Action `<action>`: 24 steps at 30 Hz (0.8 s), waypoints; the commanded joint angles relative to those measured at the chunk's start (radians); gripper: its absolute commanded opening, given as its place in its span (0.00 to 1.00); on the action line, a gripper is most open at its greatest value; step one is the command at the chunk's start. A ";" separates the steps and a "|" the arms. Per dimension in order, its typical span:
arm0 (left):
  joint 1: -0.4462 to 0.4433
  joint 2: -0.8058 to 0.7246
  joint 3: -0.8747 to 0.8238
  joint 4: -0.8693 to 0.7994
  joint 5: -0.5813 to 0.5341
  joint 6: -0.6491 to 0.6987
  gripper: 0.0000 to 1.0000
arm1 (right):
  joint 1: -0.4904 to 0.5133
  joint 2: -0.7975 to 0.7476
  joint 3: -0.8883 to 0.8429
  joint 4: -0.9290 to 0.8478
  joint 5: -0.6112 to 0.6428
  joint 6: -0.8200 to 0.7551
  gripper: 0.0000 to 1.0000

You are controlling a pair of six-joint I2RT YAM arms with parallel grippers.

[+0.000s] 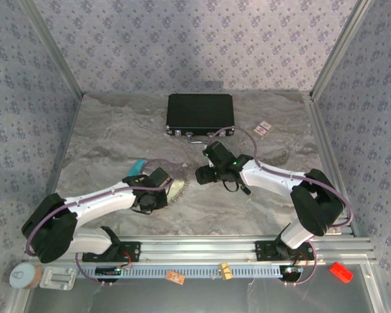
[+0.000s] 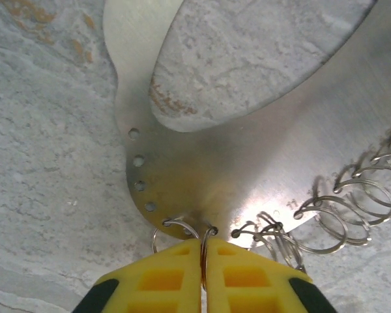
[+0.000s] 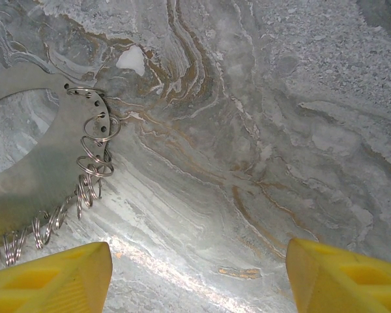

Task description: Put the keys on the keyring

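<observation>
Surface: grey marbled desk (image 1: 117, 130), walled with patterned paper on three sides.
Counts: two arms; one keyring (image 1: 178, 190); one black case (image 1: 200, 114); one turquoise stick (image 1: 137, 167); two small pinkish tags (image 1: 264, 128) at the far right.
Keyring: a flat silvery plate (image 2: 247, 169) lying on the desk between the two tools, with a large oval opening. Four bare holes (image 2: 138, 160) run along its edge. Wire rings (image 2: 352, 195) hang in a fringe further along, too overlapped to count.
Left arm: reaches in low from the left, wrist bent over the keyring, just beside the turquoise stick.
Left tool (image 2: 204, 261): yellow fingers (image 2: 156, 280) pressed together, with one thin wire ring at the keyring's rim pinched between them.
Right arm: stretches in from the right, elbow raised, wrist angled down at the desk.
Right tool (image 3: 199, 261): fingers wide apart, holding nothing, over bare desk beside the keyring's ringed edge (image 3: 85, 169).
Container: the black case sits far centre with its lid closed, contents hidden.
</observation>
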 commanded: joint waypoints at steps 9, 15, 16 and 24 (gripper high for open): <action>-0.069 0.073 0.093 0.066 0.015 -0.022 0.03 | 0.006 -0.039 -0.033 0.005 0.021 0.025 0.72; -0.111 0.152 0.154 0.066 0.000 -0.022 0.17 | 0.005 -0.058 -0.055 0.008 0.023 0.036 0.72; -0.113 0.157 0.163 0.055 -0.006 -0.021 0.22 | 0.002 -0.062 -0.059 0.008 0.023 0.038 0.72; -0.118 0.042 0.130 -0.078 -0.098 -0.017 0.38 | 0.000 -0.082 -0.075 0.013 0.028 0.047 0.73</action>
